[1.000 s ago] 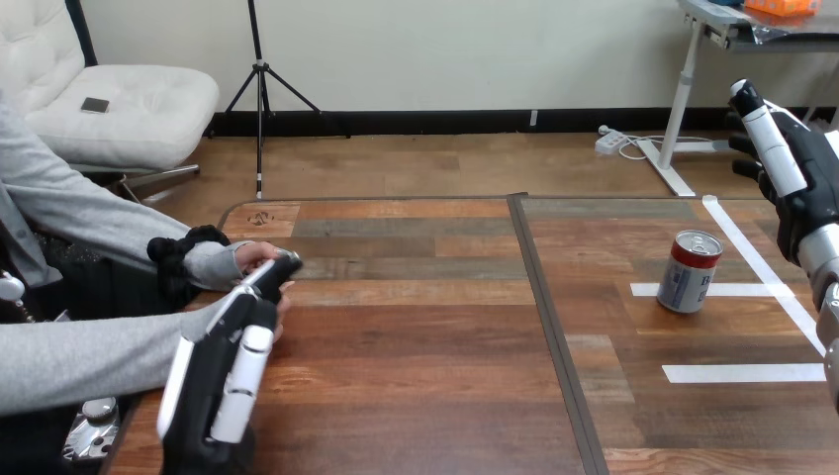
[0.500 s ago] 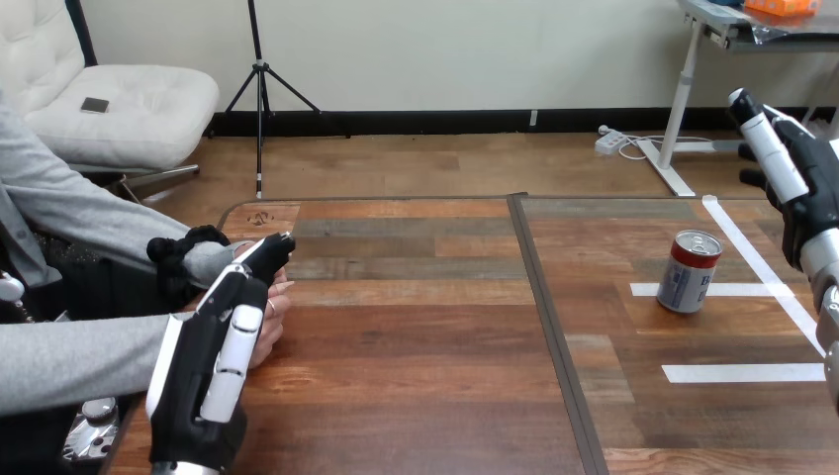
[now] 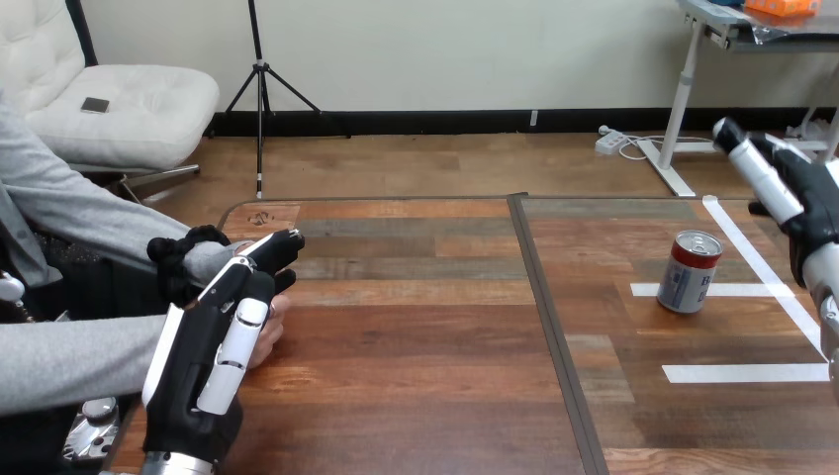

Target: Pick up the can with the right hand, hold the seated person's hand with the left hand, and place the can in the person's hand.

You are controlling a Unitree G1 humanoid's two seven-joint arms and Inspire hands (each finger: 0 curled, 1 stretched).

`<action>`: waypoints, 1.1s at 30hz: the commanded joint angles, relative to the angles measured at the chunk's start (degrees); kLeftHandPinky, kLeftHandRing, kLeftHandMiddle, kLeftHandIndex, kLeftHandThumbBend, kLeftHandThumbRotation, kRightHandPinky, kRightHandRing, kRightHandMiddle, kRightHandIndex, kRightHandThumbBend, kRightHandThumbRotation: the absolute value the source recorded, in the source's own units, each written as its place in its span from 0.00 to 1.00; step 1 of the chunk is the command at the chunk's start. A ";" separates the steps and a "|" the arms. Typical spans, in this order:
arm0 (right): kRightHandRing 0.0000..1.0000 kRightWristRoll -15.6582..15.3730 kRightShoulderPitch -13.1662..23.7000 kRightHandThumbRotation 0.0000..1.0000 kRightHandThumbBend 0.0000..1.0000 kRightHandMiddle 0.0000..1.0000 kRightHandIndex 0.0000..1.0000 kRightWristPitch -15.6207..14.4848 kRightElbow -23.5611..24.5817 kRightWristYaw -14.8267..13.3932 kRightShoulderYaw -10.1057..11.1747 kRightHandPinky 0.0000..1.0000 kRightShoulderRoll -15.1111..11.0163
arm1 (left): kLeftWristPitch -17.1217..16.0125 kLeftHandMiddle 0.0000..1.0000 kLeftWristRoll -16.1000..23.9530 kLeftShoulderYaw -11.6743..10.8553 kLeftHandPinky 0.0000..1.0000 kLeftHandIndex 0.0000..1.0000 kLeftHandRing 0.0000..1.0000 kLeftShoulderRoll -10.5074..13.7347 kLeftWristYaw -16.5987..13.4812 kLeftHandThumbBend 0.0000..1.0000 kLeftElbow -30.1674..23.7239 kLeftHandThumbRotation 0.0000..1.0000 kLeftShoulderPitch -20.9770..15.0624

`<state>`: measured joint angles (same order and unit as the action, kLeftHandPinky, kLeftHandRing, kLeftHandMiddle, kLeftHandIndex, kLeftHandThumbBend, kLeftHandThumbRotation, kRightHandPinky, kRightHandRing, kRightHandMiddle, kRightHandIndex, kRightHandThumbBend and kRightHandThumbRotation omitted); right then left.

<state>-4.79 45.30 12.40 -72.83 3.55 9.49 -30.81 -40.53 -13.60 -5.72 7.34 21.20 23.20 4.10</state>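
Arms of a seated person are reaching in over the table's (image 3: 416,336) left edge. The left hand (image 3: 203,361) is rising from the bottom edge just beside them, its white-shelled back facing up. Its fingers (image 3: 259,269) are stretching out nearly straight towards the far side, held well above the table and overlapping the person's hand (image 3: 269,332) in view. No curl round that hand is showing, so whether there is any grip is not clear.

To the right, bare wood is running clear across the middle of the table, up to and past a dark seam (image 3: 556,327) that is splitting the top from far edge to near edge.

The can (image 3: 690,271) is standing upright on the right half. Its long axis is running vertical and its silver lid is facing up. It is showing a red band around the upper body and a pale lower body with blue print. Its base is sitting on the left end of a white tape strip (image 3: 752,290). A second strip (image 3: 742,373) is lying nearer, and a slanting tape line (image 3: 737,233) is passing just right of the can. Open wood is surrounding it on the left, near and far sides.

At the right edge, the right hand (image 3: 806,203) is hanging above the table, apart from the can, beyond and to its right. Its fingers (image 3: 757,168) are spreading straight, pointing up and left, gripping nothing.
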 commanded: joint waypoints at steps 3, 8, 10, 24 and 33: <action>0.99 0.04 3.74 0.71 1.00 0.98 0.91 -1.36 0.21 -0.91 -0.09 0.91 -0.91 | 0.27 0.85 -1.17 -0.37 0.87 0.79 0.90 0.82 0.95 0.50 -3.59 0.81 -3.11; 1.00 0.22 3.53 0.65 1.00 1.00 0.91 -2.16 0.27 -0.66 -0.04 0.95 -0.53 | 0.72 0.85 -1.58 -0.32 0.87 0.79 0.90 0.85 1.47 0.51 -4.22 0.80 -2.87; 1.00 0.38 3.17 0.63 1.00 1.00 0.91 -1.78 0.36 -0.62 0.07 0.94 -0.28 | 0.69 0.85 -1.91 -0.32 0.87 0.79 0.90 0.67 1.73 0.51 -4.38 0.80 -2.82; 0.97 0.37 2.37 0.52 1.00 0.97 0.93 -3.35 -0.16 1.28 -0.41 0.86 0.65 | 1.41 0.83 -1.23 0.48 0.87 0.78 0.88 -0.91 0.31 0.58 -7.83 0.80 -0.87; 0.97 -0.96 1.34 0.48 1.00 0.98 0.94 -3.65 -0.01 1.13 -1.90 0.87 1.27 | 1.59 0.83 -0.51 0.67 0.85 0.78 0.89 -1.25 -0.21 0.58 -9.48 0.82 0.33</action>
<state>-5.04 45.21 8.42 -72.96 4.83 8.68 -30.68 -39.16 -14.85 -5.43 6.21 21.43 17.35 4.92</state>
